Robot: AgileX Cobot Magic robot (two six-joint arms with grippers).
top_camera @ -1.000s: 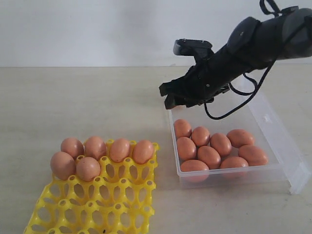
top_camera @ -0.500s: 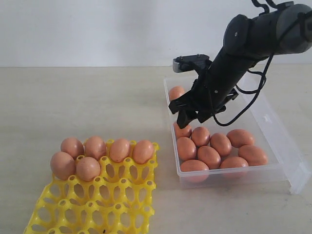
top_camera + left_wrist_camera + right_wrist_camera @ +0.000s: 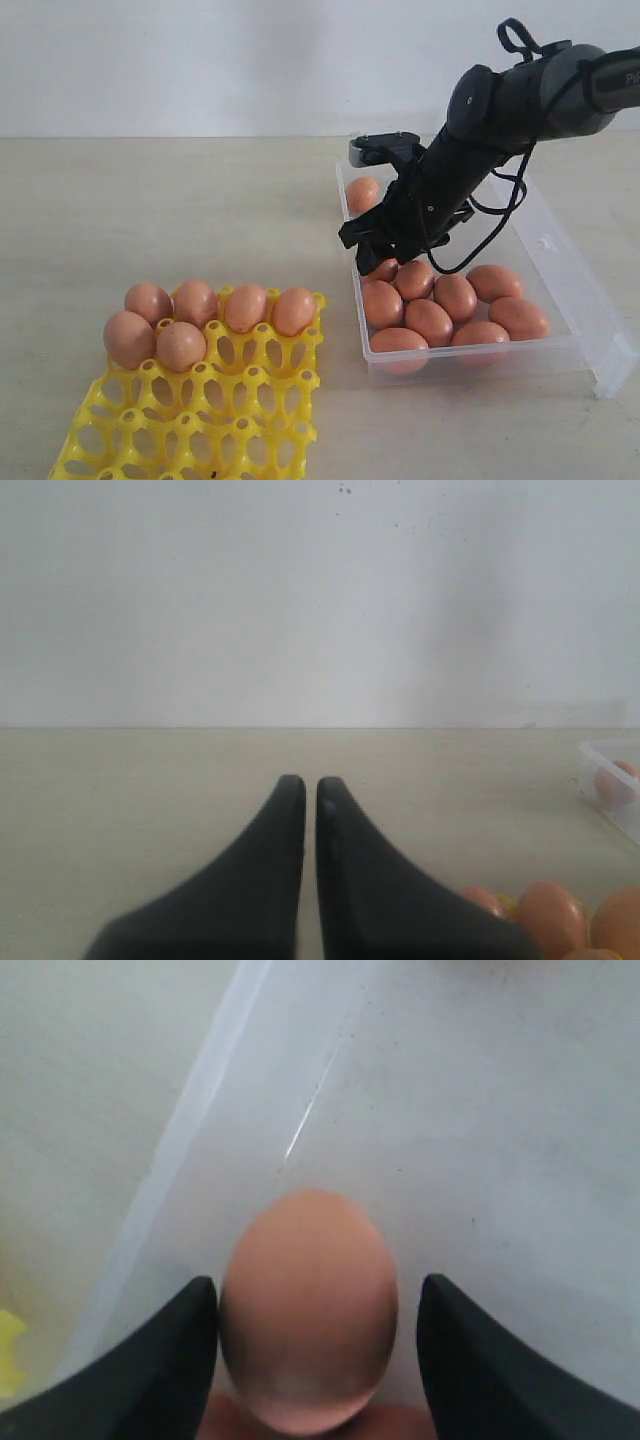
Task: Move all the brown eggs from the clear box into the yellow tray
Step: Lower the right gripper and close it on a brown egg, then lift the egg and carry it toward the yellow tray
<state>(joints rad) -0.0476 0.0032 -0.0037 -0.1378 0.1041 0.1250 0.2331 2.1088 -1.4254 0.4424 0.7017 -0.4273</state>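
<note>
Spread apart at the right gripper (image 3: 317, 1282), straddling one brown egg (image 3: 308, 1310) on the floor of the clear box (image 3: 480, 1110), not clamped on it. Close beside those fingers, more brown eggs (image 3: 455, 297) clustered in the same box. Well apart from them, the yellow tray (image 3: 230, 420) holding six eggs (image 3: 245, 307). Pressed nearly together at the left gripper (image 3: 302, 785), grasping nothing.

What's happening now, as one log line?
right gripper: open, jaws flanking brown egg in clear box | left gripper: shut | yellow tray: six eggs
</note>
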